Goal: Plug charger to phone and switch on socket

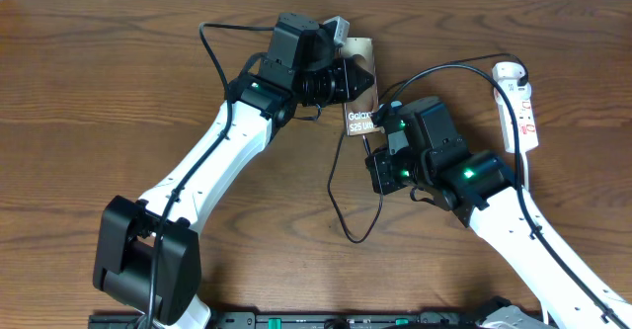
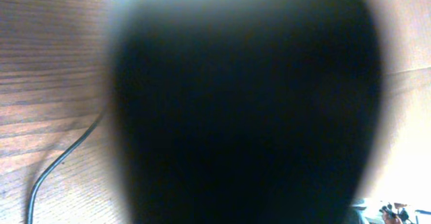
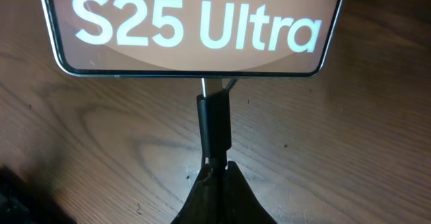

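The phone point(image 1: 363, 122) is held above the wooden table, brownish face up with white lettering; its lower edge fills the top of the right wrist view point(image 3: 188, 22). My right gripper point(image 1: 379, 136) point(image 3: 219, 171) is shut on the charger's black connector point(image 3: 213, 123), whose metal tip touches the middle of the phone's lower edge. The charger's thin black cable point(image 1: 336, 186) loops over the table. My left gripper point(image 1: 348, 77) lies over the phone's upper half; its wrist view is filled by a dark blur, so its jaws cannot be read. The white socket point(image 1: 520, 112) lies at the far right.
A black cable arcs from my right gripper to the socket's rounded end point(image 1: 509, 72). Another stretch of black cable point(image 2: 60, 163) lies on the wood left of the phone. A small grey-white block point(image 1: 339, 25) sits by the phone's top edge.
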Robot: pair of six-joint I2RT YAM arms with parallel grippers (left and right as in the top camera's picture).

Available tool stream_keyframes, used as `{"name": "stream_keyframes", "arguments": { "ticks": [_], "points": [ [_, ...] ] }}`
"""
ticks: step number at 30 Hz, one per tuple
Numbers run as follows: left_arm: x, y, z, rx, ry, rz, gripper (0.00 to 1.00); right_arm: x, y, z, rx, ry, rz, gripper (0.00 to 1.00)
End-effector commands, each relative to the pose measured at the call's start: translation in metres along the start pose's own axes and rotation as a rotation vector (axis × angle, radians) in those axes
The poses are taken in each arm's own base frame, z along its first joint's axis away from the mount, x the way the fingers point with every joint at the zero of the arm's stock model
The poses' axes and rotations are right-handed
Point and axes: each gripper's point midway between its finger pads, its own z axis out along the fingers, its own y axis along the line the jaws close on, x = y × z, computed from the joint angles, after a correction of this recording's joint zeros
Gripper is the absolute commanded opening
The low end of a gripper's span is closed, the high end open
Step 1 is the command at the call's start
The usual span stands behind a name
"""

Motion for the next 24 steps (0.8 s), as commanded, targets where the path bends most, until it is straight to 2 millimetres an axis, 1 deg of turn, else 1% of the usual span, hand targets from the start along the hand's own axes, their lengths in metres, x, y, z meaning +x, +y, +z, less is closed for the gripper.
{"name": "stream_keyframes", "arguments": {
  "ticks": [1, 7, 19, 24],
  "points": [
    [-0.01, -0.016, -0.01, 0.025, -0.033, 0.056, 0.07, -0.011, 0.004, -0.006, -0.002, -0.03, -0.02, 0.01],
    [-0.006, -0.014, -0.009, 0.016, -0.02, 0.057, 0.07, -0.012, 0.004, -0.006, -0.003, -0.036, -0.022, 0.01],
    [-0.002, -0.012, -0.009, 0.006, -0.003, 0.049, 0.07, -0.034, 0.01, -0.007, -0.024, -0.122, -0.035, 0.01],
    [-0.002, -0.012, -0.009, 0.006, -0.003, 0.048, 0.07, -0.035, 0.011, -0.007, -0.026, -0.13, -0.036, 0.01]
  ]
}}
